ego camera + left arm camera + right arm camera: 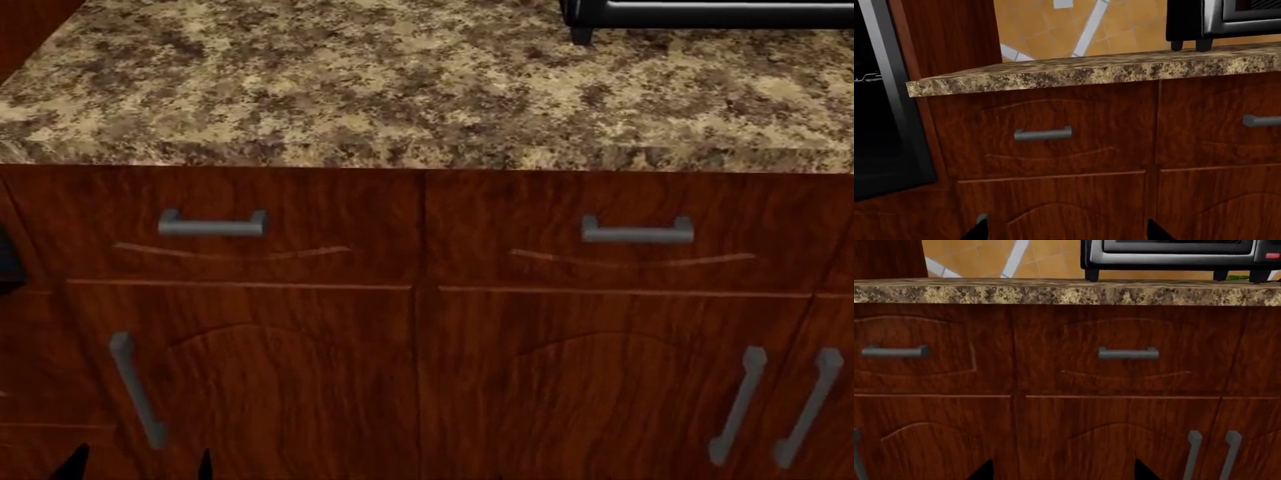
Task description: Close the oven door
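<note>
While you face the granite countertop (400,80) | oven door (891,100) shows only beside its end, left wrist view | left gripper (1064,232) and right gripper (1062,470): tips apart, holding nothing | risk: left arm snags drawer handle (1043,133) below that countertop.

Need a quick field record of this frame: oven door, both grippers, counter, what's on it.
oven door: black frame at edge of left wrist view, beside the cabinets; only part shows, open or closed cannot tell
left gripper: only fingertips in view, spread apart, holding nothing, facing the drawers
right gripper: only fingertips in view, spread apart, holding nothing, facing the drawers
counter: speckled stone top over reddish wood cabinets
toaster oven: black, silver trim, on the counter
drawer handle: grey bar
contact with door: none visible
</note>
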